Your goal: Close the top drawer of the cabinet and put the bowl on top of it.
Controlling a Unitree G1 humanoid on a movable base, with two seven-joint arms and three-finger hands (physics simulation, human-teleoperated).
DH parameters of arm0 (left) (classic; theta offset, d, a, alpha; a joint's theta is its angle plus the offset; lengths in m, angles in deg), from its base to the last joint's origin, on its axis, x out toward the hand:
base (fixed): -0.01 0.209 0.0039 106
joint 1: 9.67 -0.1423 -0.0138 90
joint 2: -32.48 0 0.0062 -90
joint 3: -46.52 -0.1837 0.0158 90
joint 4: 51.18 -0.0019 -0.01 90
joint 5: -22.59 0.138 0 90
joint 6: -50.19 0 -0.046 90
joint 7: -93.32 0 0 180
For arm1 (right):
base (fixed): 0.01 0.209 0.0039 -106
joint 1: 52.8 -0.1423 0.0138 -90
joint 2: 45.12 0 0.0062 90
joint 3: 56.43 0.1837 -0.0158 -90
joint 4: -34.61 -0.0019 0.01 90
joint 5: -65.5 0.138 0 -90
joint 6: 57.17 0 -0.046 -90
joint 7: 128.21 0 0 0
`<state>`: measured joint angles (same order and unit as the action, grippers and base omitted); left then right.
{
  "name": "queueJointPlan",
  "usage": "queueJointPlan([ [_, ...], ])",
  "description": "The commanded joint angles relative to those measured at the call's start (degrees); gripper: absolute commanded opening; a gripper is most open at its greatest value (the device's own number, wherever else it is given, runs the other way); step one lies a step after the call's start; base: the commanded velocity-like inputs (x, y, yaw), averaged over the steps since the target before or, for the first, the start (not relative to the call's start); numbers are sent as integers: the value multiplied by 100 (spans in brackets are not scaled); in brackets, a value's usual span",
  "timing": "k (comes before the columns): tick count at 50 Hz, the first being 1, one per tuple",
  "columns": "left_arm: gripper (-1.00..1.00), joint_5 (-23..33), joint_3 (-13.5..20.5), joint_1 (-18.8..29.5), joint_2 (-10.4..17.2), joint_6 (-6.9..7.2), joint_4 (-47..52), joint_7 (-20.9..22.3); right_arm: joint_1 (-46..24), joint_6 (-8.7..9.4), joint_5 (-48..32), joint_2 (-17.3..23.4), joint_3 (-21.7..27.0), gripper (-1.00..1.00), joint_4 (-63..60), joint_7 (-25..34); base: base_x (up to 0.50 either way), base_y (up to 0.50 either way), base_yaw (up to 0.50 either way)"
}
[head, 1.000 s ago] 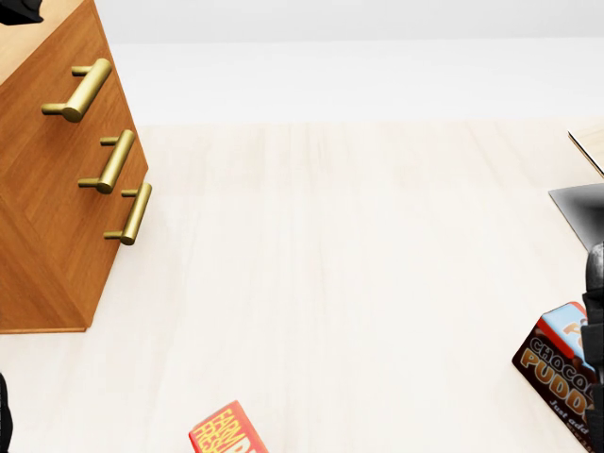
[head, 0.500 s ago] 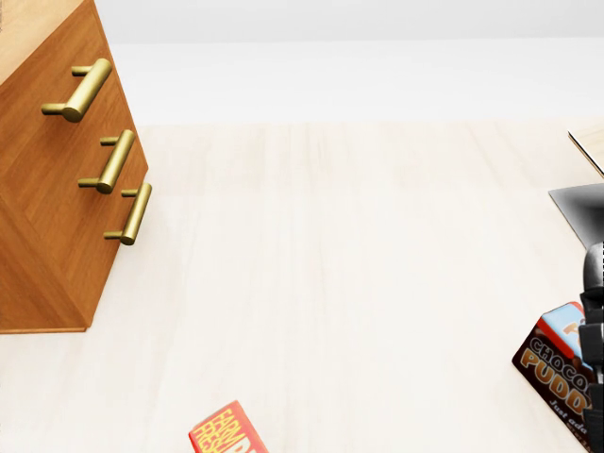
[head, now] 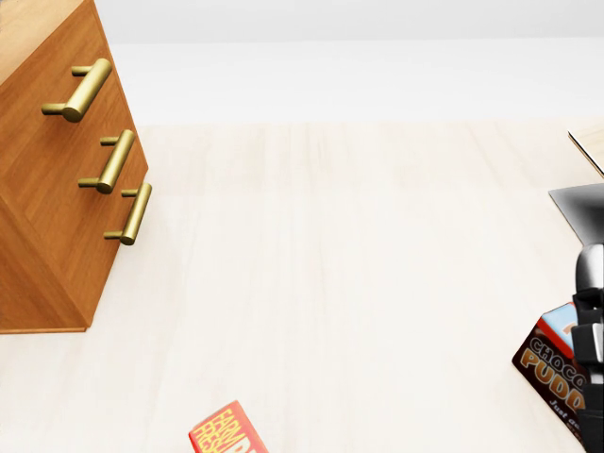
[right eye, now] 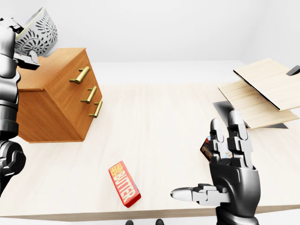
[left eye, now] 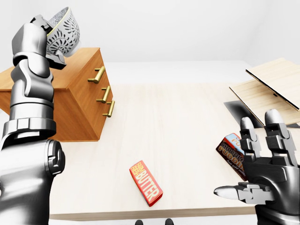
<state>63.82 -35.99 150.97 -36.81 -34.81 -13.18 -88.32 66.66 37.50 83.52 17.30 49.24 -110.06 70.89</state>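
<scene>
We take the wooden cabinet (left eye: 70, 93) as our landmark; it sits on the pale table (left eye: 178, 122) at the left of the left-eye view, its face with three brass handles (left eye: 97, 75) turned toward the table's middle. All three drawers look flush with that face, the top one included.

Above the cabinet's top, at its far-left corner in the eye views, our left hand (left eye: 49, 47) holds the bowl (left eye: 62, 32), a white one with a dark leaf pattern, tilted so its opening faces up and to the left. The fingers are closed against the bowl's underside and rim. The bowl is up in the air, clear of the cabinet's top, not resting on it.

Our right hand (right eye: 229, 173) hangs over the table's near edge, well apart from the cabinet on the right side of both eye views. It is spread wide, fingers pointing up and the thumb stuck out toward the cabinet, and it holds nothing.

Just behind that hand lies a chocolate pudding box (head: 557, 373), partly hidden by the fingers. Between the cabinet and the right hand, near the table's lower edge, lies a red butter box (left eye: 146, 183), flat and angled. Farthest from the cabinet, at the right edge of the table, light wooden boards (right eye: 262, 89) overlap on a dark base.
</scene>
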Motion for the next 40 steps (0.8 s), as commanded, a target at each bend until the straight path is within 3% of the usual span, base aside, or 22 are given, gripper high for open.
queueJointPlan([
  [1, -100, -15, -39, 217, 138, 0, -750, -572, 31, -36, -31, 21, -58, 100, 19, -16, 0, 0, 0],
  [12, -100, 26, -83, 172, 88, 0, -1095, -871, 2, -24, -70, 65, -118, 100, 45, -66, 0, 0, 0],
  [40, -100, 123, -211, 168, -112, 0, -1565, -1031, 130, -212, -92, 109, -245, 100, 98, -73, 0, 0, 0],
])
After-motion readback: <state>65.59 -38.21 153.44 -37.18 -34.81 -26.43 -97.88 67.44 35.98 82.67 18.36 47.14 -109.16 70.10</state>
